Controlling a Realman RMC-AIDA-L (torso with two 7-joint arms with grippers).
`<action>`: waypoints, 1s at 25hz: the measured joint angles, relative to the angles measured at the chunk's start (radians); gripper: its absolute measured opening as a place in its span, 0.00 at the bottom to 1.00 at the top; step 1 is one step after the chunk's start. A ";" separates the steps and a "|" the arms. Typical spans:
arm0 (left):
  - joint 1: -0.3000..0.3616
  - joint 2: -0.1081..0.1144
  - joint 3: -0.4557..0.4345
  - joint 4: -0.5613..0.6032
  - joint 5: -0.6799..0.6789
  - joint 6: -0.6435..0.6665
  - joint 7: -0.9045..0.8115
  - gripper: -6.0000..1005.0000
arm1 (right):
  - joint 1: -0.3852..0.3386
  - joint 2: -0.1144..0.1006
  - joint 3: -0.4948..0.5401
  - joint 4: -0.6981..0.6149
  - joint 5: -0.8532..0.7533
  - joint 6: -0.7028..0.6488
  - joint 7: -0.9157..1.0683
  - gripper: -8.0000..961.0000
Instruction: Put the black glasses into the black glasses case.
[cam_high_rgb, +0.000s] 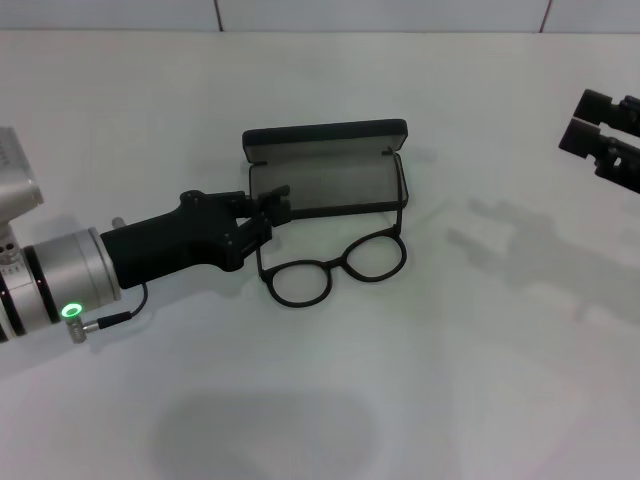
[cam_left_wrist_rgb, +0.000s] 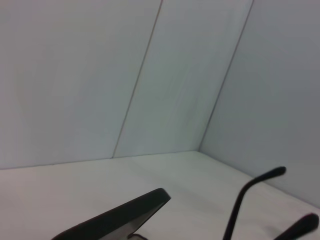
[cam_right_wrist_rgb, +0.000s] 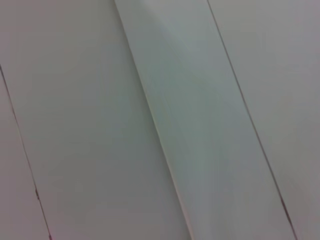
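Observation:
The black glasses case lies open in the middle of the table, lid raised at the back, grey lining showing. The black glasses sit just in front of it, lenses toward me, temple arms reaching back over the case. My left gripper comes in from the left and is closing on the glasses' left temple arm at the case's front left corner. In the left wrist view the case's edge and the two temple tips show. My right gripper is parked at the far right, open and empty.
The white table has nothing else on it. A tiled white wall runs along the back edge. The right wrist view shows only white panels.

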 joint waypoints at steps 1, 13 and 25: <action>0.000 0.000 0.000 -0.002 0.000 0.004 0.002 0.18 | 0.001 0.000 0.001 0.007 0.000 -0.006 -0.002 0.55; 0.026 0.004 -0.010 -0.006 -0.059 0.104 0.014 0.06 | -0.008 -0.003 0.005 0.036 0.008 -0.055 -0.020 0.55; 0.061 0.017 -0.011 -0.007 -0.318 0.335 0.007 0.06 | 0.013 -0.006 0.002 0.129 -0.076 -0.145 -0.055 0.55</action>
